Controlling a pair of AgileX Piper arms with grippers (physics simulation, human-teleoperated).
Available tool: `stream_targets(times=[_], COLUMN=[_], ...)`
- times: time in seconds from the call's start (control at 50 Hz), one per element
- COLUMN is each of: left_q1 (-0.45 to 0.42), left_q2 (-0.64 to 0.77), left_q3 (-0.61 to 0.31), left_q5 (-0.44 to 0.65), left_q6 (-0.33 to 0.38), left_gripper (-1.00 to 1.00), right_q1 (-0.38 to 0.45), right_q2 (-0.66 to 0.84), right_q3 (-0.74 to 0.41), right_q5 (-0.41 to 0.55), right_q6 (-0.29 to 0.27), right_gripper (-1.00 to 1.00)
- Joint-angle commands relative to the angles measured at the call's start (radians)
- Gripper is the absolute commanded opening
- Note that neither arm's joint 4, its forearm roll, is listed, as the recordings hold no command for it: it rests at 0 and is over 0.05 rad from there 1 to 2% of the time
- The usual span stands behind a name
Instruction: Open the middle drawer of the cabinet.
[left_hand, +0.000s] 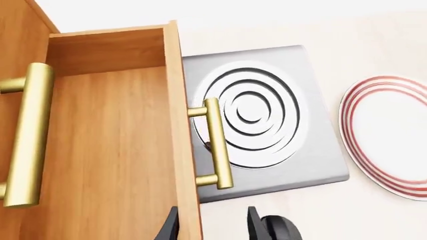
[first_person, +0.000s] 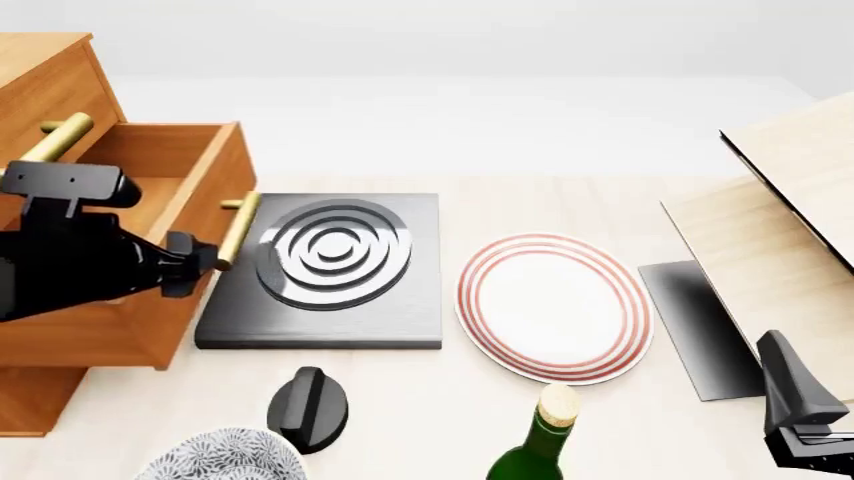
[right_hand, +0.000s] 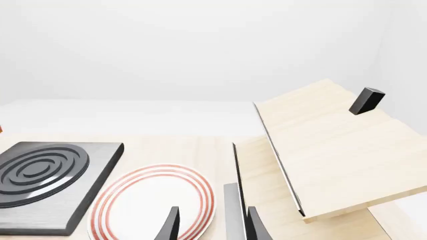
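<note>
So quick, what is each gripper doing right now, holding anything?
Left gripper: open, holding nothing, close to the middle drawer, below its handle.
Right gripper: open, holding nothing, to the right of the plate.

Evenly and brightly lit from above, with a washed-out white backdrop in all three views. Sharp throughout, no blur, no grain, no bending at the edges. Soft sheen on the hob rings, nearly blown to white in the left wrist view. Mild highlights along the brass handle and on the bottle shoulder. Faint, diffuse shadows only: a thin dark line under the hob's near edge, a pale one beneath the plate, deeper shade under the raised boards at the table's right edge.
</note>
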Motion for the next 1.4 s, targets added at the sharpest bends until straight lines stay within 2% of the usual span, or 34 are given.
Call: stream_targets(times=[0.02,1.02,1.4], left_q1=[-0.055,-0.21,-0.297], left_q2=[0.014,0.079,0.056], left_q3=[-0.019,-0.063,-0.091], left_q5=[-0.011,-0.034,-0.028], left_q6=[-0.006,-0.043,-0.118], left_gripper=[1.0,1.0,1.0], right_q1=[0.001,0.001,0.001], right_q2=[-0.003,-0.003,-0.003], right_q3=[0.0,0.0,0.0], right_q5=[0.0,0.0,0.0], right_q6=[0.002,0.002,0.002], right_gripper=[1.0,1.0,1.0])
